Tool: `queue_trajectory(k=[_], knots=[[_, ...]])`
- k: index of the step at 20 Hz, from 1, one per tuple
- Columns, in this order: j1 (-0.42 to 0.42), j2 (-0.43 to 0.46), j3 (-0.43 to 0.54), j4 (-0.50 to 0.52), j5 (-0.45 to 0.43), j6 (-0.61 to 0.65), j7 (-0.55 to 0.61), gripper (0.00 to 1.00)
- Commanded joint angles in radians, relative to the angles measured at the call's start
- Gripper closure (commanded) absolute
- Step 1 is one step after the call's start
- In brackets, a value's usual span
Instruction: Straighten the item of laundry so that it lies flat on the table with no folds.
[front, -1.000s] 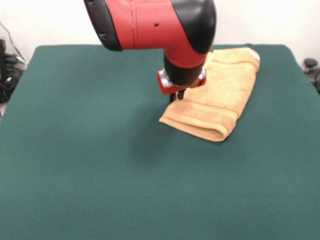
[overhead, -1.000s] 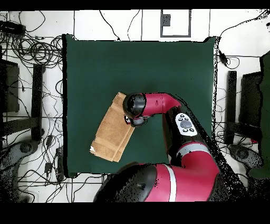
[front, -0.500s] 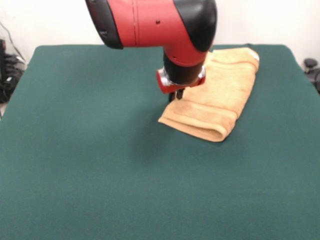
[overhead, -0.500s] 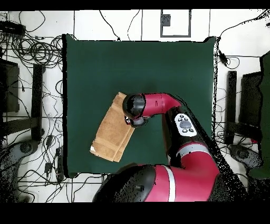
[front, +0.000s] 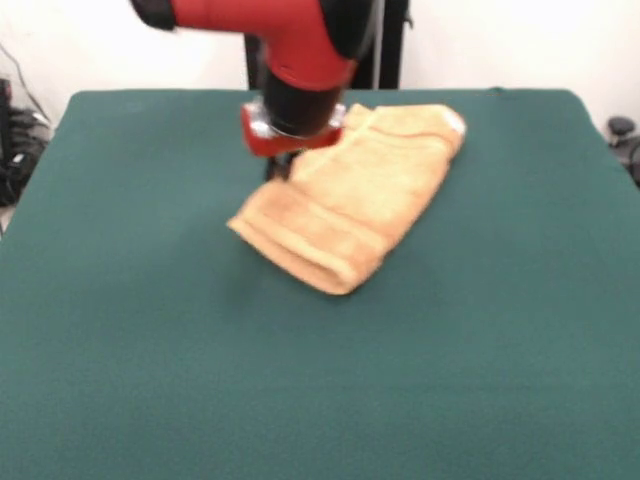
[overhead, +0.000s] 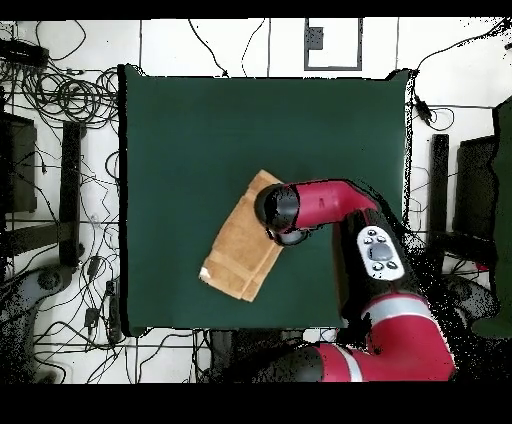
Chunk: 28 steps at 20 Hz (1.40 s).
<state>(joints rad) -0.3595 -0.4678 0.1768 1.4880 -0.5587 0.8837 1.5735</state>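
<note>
My pincer low at towel edge, ten o'clock side; cannot tell grip state. Towel just dragged toward table centre, from one o'clock corner. Still doubled over, fold showing. More room now for spreading flat.

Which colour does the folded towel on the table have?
The towel is orange-tan, seen best in the front view.

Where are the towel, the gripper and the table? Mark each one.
towel (front: 350, 205), front view, its upper face.
gripper (front: 277, 168), front view, dark tip at the towel's edge.
table (front: 150, 380), front view, bare green cloth.
</note>
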Motion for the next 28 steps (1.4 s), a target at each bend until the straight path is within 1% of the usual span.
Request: queue_trajectory(k=[1,4,7,11,16,19,21,24,26,28], knots=[[-0.084,-0.114,-0.028,0.007,-0.135,0.052,-0.248,1.0],[-0.122,-0.154,-0.007,-0.005,-0.16,0.095,-0.319,1.0],[-0.156,-0.201,0.022,-0.003,-0.166,0.135,-0.373,1.0],[-0.186,-0.282,0.064,0.016,-0.143,0.202,-0.422,1.0],[-0.244,-0.352,0.129,0.01,-0.076,0.25,-0.473,1.0],[-0.28,-0.377,0.169,0.024,-0.037,0.234,-0.475,1.0],[-0.306,-0.379,0.199,0.043,-0.003,0.182,-0.451,1.0],[-0.321,-0.373,0.216,0.055,0.008,0.141,-0.432,1.0],[-0.33,-0.368,0.224,0.076,0.002,0.091,-0.415,1.0],[-0.342,-0.361,0.233,0.076,-0.004,0.065,-0.407,1.0]])
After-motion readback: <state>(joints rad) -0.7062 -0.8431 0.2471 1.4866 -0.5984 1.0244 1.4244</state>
